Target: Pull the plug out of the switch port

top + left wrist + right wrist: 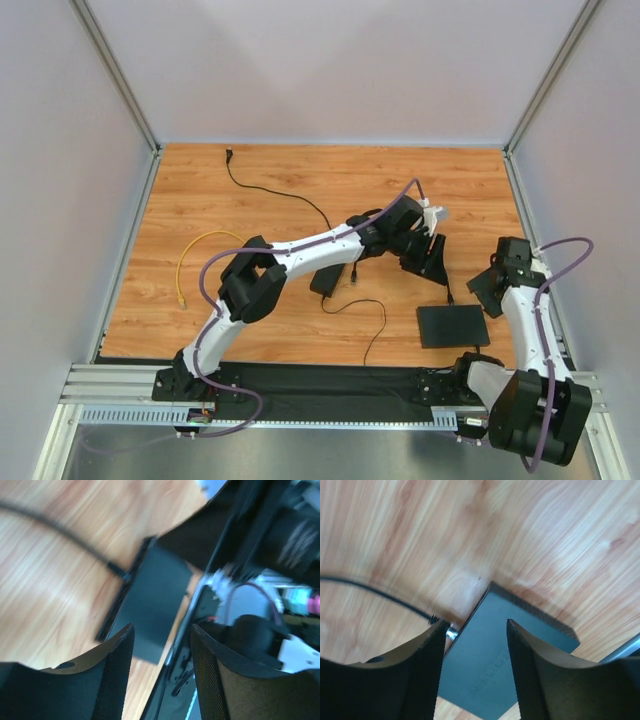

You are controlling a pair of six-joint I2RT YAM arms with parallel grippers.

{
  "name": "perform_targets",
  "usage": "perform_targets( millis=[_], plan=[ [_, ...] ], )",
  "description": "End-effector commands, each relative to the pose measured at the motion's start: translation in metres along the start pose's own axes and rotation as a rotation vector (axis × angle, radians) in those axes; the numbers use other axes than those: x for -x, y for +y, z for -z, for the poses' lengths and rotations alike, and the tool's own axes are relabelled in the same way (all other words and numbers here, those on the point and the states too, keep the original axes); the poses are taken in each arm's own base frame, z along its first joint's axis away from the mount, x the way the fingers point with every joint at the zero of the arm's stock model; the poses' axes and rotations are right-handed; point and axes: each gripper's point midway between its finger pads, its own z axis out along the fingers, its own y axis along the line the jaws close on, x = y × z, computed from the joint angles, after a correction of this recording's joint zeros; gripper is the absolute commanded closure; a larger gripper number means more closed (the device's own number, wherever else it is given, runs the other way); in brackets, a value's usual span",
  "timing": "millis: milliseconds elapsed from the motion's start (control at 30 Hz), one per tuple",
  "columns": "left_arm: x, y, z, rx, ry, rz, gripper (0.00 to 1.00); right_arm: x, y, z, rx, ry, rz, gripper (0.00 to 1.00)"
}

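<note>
The switch (pixel 452 325) is a flat black slab on the wooden table near the right arm's base. It also fills the middle of the right wrist view (pixel 495 650) and lies beyond the fingers in the left wrist view (pixel 155 595). The plug (pixel 451 632) shows a silver barrel right at the switch's side edge, and its thin black cable (pixel 375 592) runs off to the left. I cannot tell whether the barrel's tip is still inside the port. My right gripper (pixel 476 622) hangs open just above the switch, holding nothing. My left gripper (pixel 162 627) is open too, raised beside the switch (pixel 428 258).
A small black adapter brick (pixel 328 278) lies mid-table under the left arm, with thin cables trailing from it. A yellow cable (pixel 195 255) curls at the left and a long black cable (pixel 270 190) runs toward the back. Grey walls enclose the table.
</note>
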Motion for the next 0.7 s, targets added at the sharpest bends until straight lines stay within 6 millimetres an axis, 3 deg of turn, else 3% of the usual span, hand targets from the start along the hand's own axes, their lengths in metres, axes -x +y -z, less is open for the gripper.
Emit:
perform_targets(
  millis=[0, 167, 300, 667],
  plan=[
    [0.001, -0.01, -0.013, -0.233, 0.082, 0.031, 0.43, -0.015, 0.013, 0.018, 0.04, 0.014, 0.05, 0.49],
    [-0.003, 0.008, -0.033, -0.266, 0.107, 0.127, 0.43, -0.036, 0.007, 0.021, 0.05, 0.061, 0.046, 0.52],
    [-0.009, 0.019, -0.044, -0.256, 0.135, 0.15, 0.54, -0.039, 0.003, 0.022, 0.048, 0.049, -0.009, 0.54],
    [-0.01, 0.04, -0.071, -0.193, 0.108, 0.304, 0.53, -0.018, -0.009, 0.012, -0.062, -0.052, -0.045, 0.62]
  ],
)
